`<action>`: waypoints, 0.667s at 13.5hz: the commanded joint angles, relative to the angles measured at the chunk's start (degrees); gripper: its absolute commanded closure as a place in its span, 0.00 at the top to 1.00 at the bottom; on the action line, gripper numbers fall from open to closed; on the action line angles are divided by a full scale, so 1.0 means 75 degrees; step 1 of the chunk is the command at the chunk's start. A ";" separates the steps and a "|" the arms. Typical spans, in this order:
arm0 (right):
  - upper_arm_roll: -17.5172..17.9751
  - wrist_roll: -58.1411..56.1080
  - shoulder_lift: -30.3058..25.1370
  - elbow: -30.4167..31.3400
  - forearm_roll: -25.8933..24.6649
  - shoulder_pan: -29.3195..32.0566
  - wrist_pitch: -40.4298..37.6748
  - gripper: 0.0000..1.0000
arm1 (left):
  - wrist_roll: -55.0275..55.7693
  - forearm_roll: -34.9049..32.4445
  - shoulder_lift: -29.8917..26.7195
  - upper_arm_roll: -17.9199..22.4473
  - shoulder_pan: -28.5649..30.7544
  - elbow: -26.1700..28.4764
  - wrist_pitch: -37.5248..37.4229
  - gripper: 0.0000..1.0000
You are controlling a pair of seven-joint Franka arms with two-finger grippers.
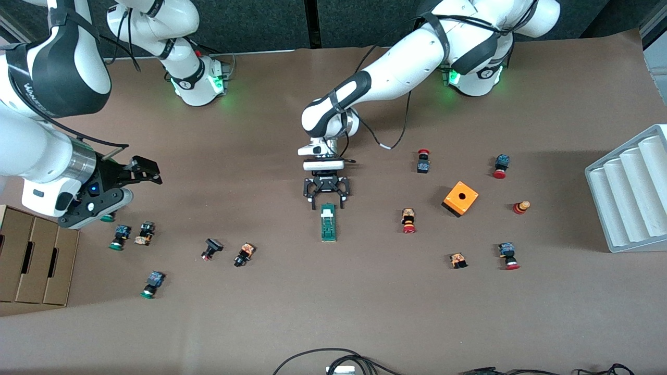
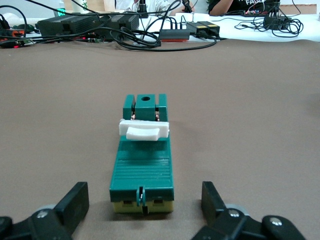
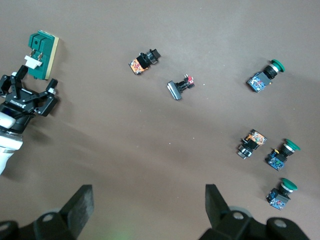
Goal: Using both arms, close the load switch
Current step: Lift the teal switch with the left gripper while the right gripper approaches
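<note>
The load switch (image 1: 328, 222) is a narrow green block with a white sliding piece, lying flat mid-table. My left gripper (image 1: 328, 200) is open and low at the switch's end farther from the front camera, one finger to each side, not touching. In the left wrist view the switch (image 2: 142, 165) lies between the open fingers (image 2: 75, 202), its white slider (image 2: 144, 131) on top. My right gripper (image 1: 148, 172) is open and empty, up over the right arm's end of the table. In the right wrist view (image 3: 149, 202) it has bare table under it, and the switch (image 3: 42, 55) shows farther off.
An orange cube with a hole (image 1: 460, 198) and several red-capped push buttons (image 1: 408, 221) lie toward the left arm's end. Several green-capped and black buttons (image 1: 119, 237) lie under the right gripper. A white ribbed tray (image 1: 630, 192) and a cardboard box (image 1: 31, 260) stand at the table's ends.
</note>
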State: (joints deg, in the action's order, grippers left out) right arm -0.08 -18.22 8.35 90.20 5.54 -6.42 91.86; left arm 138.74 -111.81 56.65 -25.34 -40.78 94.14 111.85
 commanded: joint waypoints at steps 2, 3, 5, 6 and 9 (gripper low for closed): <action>-0.0001 -0.0383 0.0023 0.0020 0.0094 -0.0024 0.0092 0.99 | 0.0239 -0.0453 0.0286 0.0238 -0.0316 -0.0247 -0.0136 1.00; 0.0034 -0.0430 0.0011 0.0055 0.0094 -0.0047 0.0081 0.99 | 0.0367 -0.0478 0.0286 0.0238 -0.0316 -0.0247 -0.0136 1.00; 0.0279 -0.0827 0.0046 0.0114 0.0105 -0.0047 0.0092 0.99 | 0.0380 -0.0490 0.0367 0.0250 -0.0398 -0.0247 -0.0218 0.99; 0.0385 -0.0875 0.0081 0.0172 0.0105 -0.0047 0.0127 0.99 | 0.0392 -0.0502 0.0380 0.0261 -0.0410 -0.0247 -0.0323 0.99; 0.0480 -0.0887 0.0140 0.0196 0.0117 -0.0059 0.0186 0.99 | 0.0403 -0.0607 0.0380 0.0261 -0.0410 -0.0259 -0.0347 0.99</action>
State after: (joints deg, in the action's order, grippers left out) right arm 3.51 -23.60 9.27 91.24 5.55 -6.86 92.28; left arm 140.71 -115.14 57.69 -23.83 -42.78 93.92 109.39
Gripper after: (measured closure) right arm 0.004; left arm 0.009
